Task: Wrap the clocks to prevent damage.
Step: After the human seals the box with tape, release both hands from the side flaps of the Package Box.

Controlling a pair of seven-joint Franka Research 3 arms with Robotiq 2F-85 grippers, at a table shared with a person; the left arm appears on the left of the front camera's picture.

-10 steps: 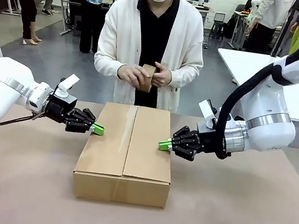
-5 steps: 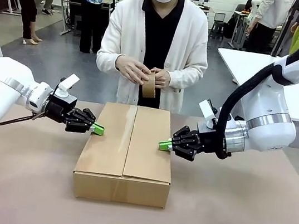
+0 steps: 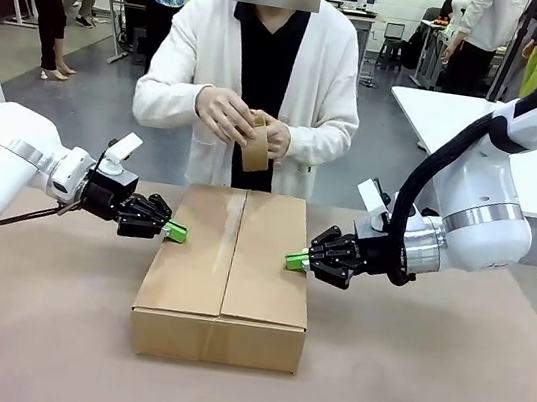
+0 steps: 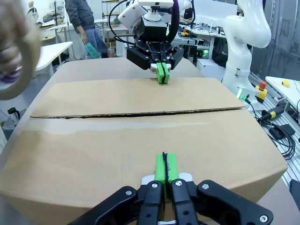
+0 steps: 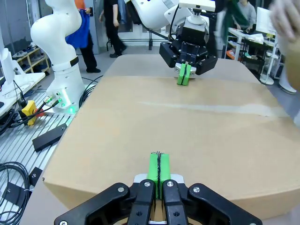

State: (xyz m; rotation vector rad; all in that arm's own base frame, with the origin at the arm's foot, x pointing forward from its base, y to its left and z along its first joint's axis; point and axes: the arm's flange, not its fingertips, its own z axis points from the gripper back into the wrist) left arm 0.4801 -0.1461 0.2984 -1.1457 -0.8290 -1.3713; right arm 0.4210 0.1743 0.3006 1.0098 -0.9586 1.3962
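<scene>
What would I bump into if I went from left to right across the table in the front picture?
left gripper → cardboard box → right gripper

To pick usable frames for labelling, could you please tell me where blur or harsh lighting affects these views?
Front view: evenly lit and sharp, only a soft shadow beside the box. Left wrist view: the tape roll at the left edge is smeared, the left end effector crisp. Right wrist view: the person's hand at top right is blurred, the box top sharp.
</scene>
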